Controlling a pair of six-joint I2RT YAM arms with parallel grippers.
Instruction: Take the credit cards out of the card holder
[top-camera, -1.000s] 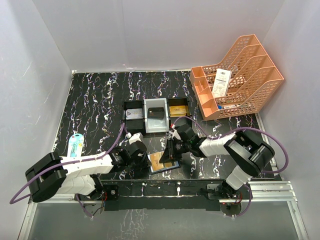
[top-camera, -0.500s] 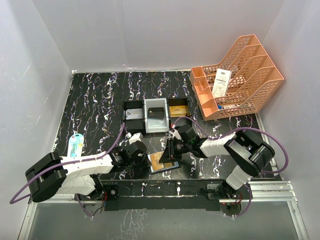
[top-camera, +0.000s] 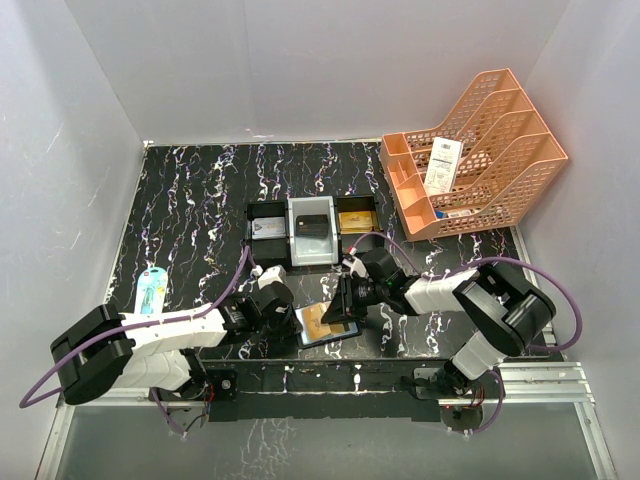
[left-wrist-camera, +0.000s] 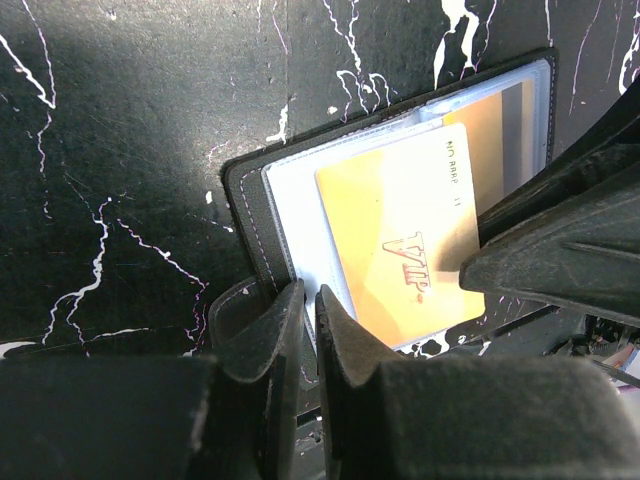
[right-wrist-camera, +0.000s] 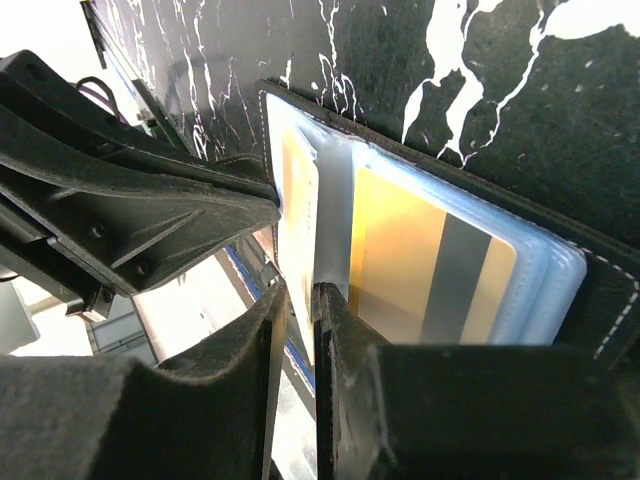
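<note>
left end effector (left-wrist-camera: 311, 296) pinches card holder; right end effector (right-wrist-camera: 300, 292), nearly closed, is at gold card.

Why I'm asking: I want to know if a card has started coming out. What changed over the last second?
Little: the right arm's elbow drifted slightly right, while the right gripper stayed at the open card holder, its fingers close together at the gold card; no card looks further out. The left gripper stayed pinched on the holder's edge. The bins and orange rack did not move.
</note>
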